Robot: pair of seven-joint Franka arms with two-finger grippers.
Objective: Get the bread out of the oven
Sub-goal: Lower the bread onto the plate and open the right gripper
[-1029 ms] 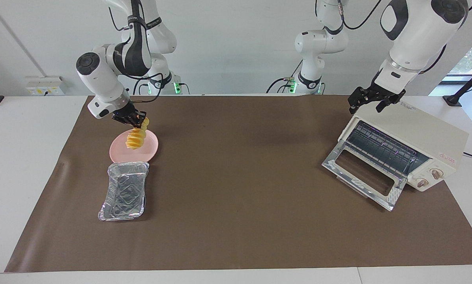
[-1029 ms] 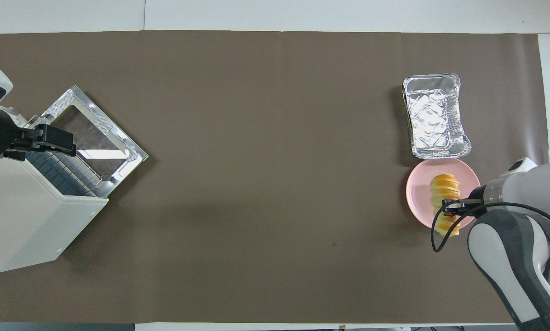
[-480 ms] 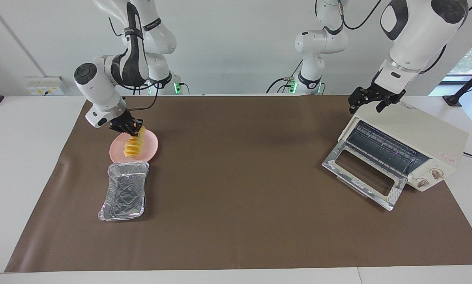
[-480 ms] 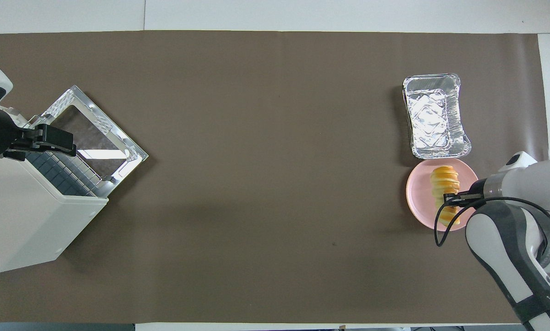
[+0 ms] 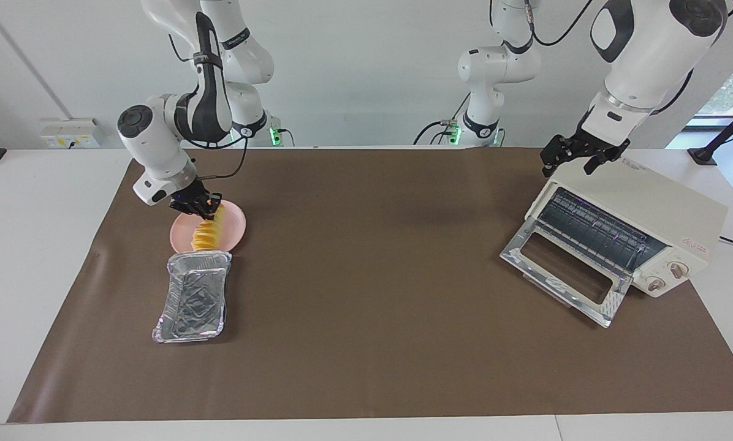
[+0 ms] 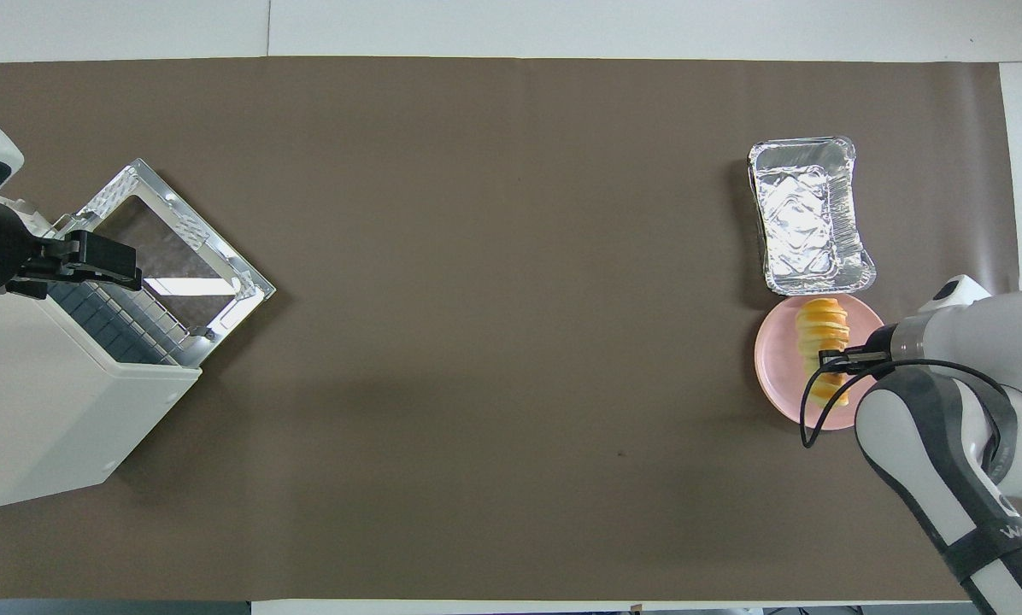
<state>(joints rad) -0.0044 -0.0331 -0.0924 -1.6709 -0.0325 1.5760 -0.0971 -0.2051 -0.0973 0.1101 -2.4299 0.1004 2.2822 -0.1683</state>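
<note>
The yellow-orange ridged bread [image 5: 205,234] [image 6: 819,329] hangs tilted over the pink plate [image 5: 235,229] [image 6: 772,363]. My right gripper [image 5: 202,207] [image 6: 831,363] is shut on its upper end, and its lower end dips to the plate by the foil tray. At the left arm's end of the table stands the cream-white oven [image 5: 642,208] [image 6: 49,410]. Its glass door [image 5: 562,275] [image 6: 178,248] is folded down, and the dark rack inside is bare. Over the oven's top front edge my left gripper [image 5: 578,156] [image 6: 92,256] waits, open.
A crinkled silver foil tray [image 5: 193,297] [image 6: 806,213] lies against the plate, farther from the robots. A brown mat [image 5: 366,343] covers the table between the oven and the plate.
My right gripper has come down with the bread, bringing it low over the plate and closer to the foil tray. The left arm has not moved.
</note>
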